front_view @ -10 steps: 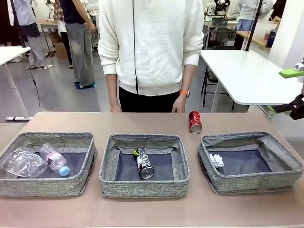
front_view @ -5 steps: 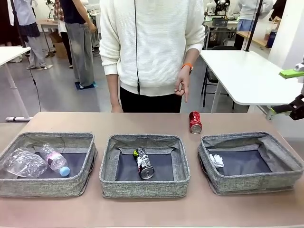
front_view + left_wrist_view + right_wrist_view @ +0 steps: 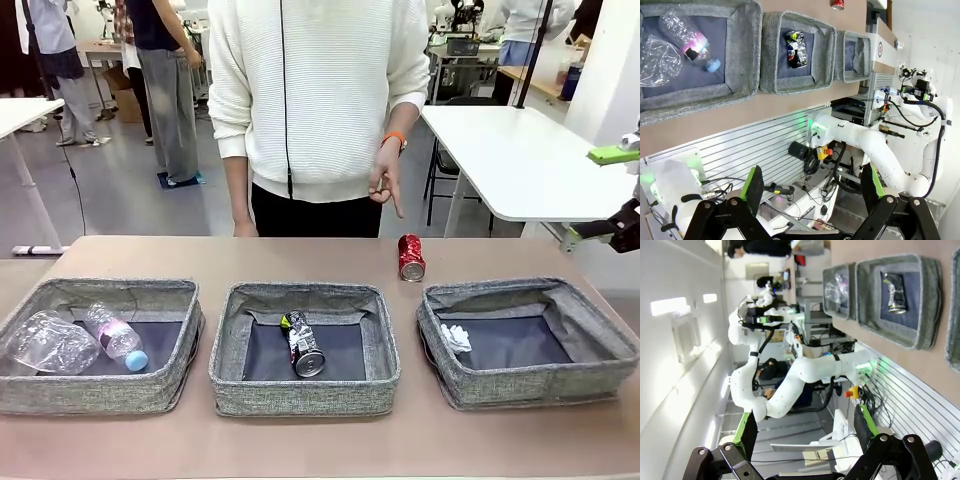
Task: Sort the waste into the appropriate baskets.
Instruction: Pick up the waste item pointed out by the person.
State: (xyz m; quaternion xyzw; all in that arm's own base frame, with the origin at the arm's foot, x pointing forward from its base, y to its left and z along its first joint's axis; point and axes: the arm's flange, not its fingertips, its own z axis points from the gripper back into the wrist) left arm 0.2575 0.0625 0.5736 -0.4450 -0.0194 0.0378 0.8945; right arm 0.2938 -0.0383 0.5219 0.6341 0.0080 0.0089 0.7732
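Three grey baskets stand in a row: left (image 3: 185,340), middle (image 3: 385,345), right (image 3: 600,340). The left one holds a crushed clear bottle (image 3: 50,342) and a blue-capped bottle (image 3: 115,337). A black-silver can (image 3: 303,345) lies in the middle one, a paper wad (image 3: 456,337) in the right one. A red can (image 3: 411,257) lies on its side on the table behind the gap between the middle and right baskets. My right gripper (image 3: 580,196) hangs open at the far right, above and beyond the table. My left gripper (image 3: 812,180) is open, off the table's near side.
A person in a white sweater stands at the far edge, one hand (image 3: 385,185) raised above the red can with a finger pointing down. The brown table (image 3: 320,440) has bare strips in front of and behind the baskets.
The person's hand rose from near the table edge to waist height, finger pointing down. Both arms and all the waste stayed still.
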